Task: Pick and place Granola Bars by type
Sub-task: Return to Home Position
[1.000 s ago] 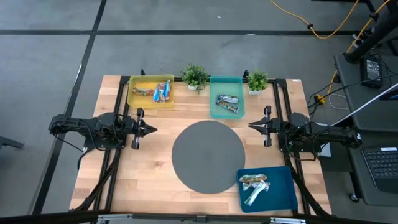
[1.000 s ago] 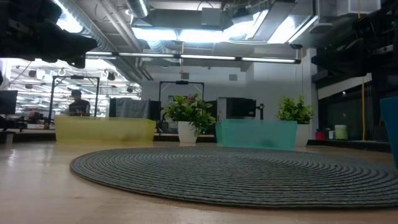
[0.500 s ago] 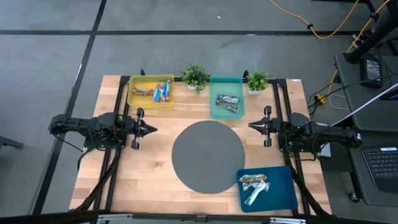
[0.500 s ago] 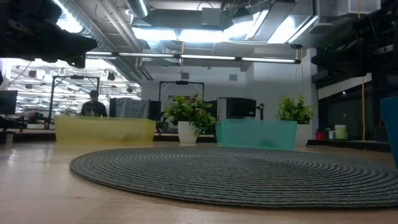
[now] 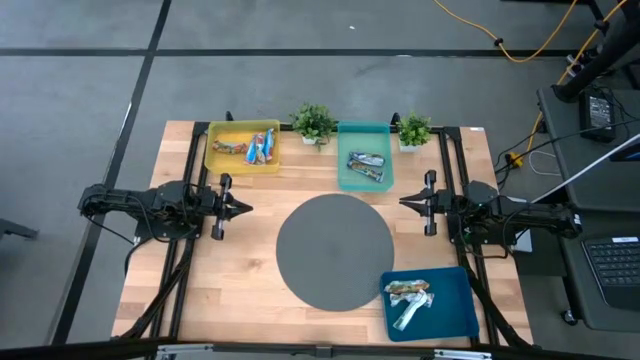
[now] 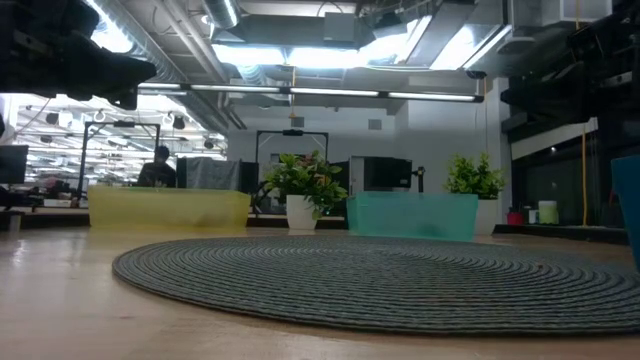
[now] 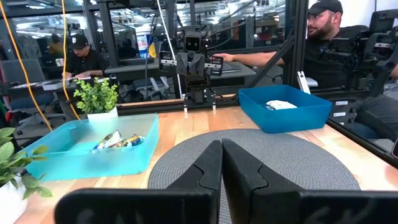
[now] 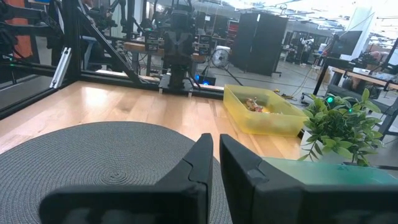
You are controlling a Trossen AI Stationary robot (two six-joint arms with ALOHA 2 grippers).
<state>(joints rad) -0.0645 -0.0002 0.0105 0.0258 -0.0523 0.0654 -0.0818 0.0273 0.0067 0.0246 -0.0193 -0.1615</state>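
granola bars prob light, crinkly, slippery; i'd pinch mid-wrapper. left gripper & right gripper flank the mat, both pincers together, empty

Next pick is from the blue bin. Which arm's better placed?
Right. The blue bin sits near the right tool, on that arm's side of the table; the left tool is parked across the round mat.

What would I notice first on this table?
A big round grey mat fills the table's middle. Granola bars lie in the yellow bin and teal bin at the back and the blue bin at the front right. The left gripper and right gripper point at each other across the mat, both shut.
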